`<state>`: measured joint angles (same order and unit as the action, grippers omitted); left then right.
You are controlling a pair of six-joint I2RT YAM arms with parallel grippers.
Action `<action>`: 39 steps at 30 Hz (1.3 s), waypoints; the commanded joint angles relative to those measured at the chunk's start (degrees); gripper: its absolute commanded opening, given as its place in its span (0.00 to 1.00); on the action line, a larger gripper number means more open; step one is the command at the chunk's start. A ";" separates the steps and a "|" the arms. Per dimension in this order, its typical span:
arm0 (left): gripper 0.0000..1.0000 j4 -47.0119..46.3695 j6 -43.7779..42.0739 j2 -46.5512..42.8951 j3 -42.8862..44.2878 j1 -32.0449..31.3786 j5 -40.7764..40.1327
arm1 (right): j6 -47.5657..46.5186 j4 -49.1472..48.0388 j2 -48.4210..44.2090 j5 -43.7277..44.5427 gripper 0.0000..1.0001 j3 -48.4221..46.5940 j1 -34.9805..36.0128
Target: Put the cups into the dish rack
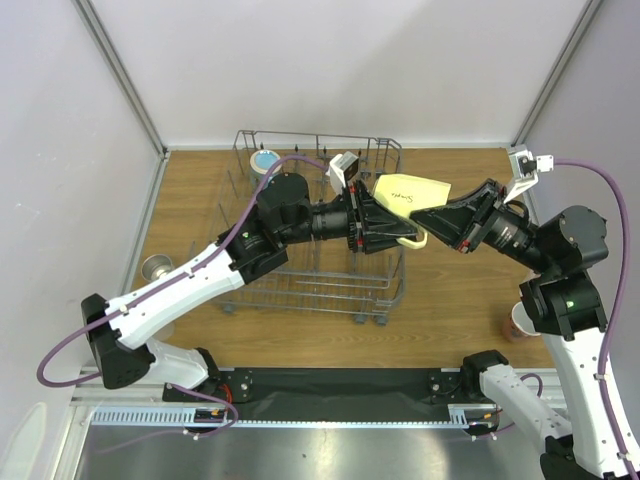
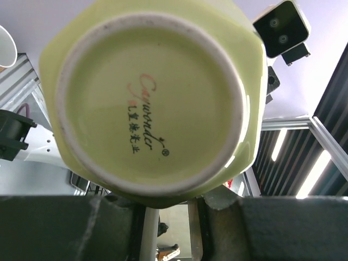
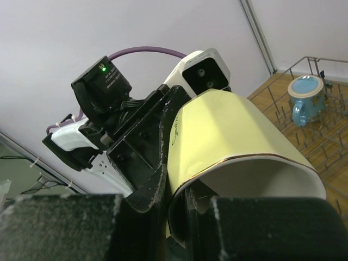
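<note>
The wooden tabletop (image 1: 460,290) carries the dish rack (image 1: 320,290) at its middle. The left arm (image 1: 180,285) reaches across the rack from the near left, and the right arm (image 1: 570,300) comes in from the right. They meet above the rack's right end at the pale yellow cup (image 1: 410,190), which hangs in the air clear of the tines. Its long axis lies roughly level: the base faces the left claw (image 1: 385,228) and the open mouth faces the right claw (image 1: 425,213). The right claw is clamped tight on the cup's rim wall, with one finger inside and one outside. The left claw's jaws stand narrow about a pale part of the cup, probably the handle, but I cannot tell whether they truly bite. The rack lies straight below the cup, and the left arm, already over it, is the nearer to the tines. The next move likely turns on the left claw taking the cup and tipping its mouth downward. A blue cup (image 1: 265,160) sits in the rack's far left corner. A glassy cup (image 1: 155,268) and a salmon one (image 1: 520,322) wait on the tabletop.
</note>
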<state>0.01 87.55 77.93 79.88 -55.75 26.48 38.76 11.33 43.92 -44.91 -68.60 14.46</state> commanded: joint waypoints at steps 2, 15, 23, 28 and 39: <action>0.24 -0.98 -3.80 0.38 1.33 0.55 -1.87 | -0.17 -1.23 -0.77 -1.85 0.00 -3.12 0.83; 0.45 1.75 -4.76 1.70 3.53 0.55 -2.57 | 0.70 -3.68 -1.47 -2.29 0.00 -2.77 1.45; 0.00 0.43 -5.63 1.44 3.62 0.99 -3.10 | 1.58 -4.66 -2.61 -3.17 0.00 -2.51 1.89; 0.00 5.08 -11.07 0.56 5.46 1.08 -5.64 | -1.41 2.45 -2.88 -0.01 0.43 -3.56 1.98; 0.00 13.77 -21.00 -2.61 7.82 2.13 -10.74 | -0.62 6.41 -2.53 3.77 0.74 -3.56 1.89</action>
<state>12.21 72.79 78.76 82.91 -54.96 19.97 37.71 19.53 42.37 -42.24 -69.45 16.03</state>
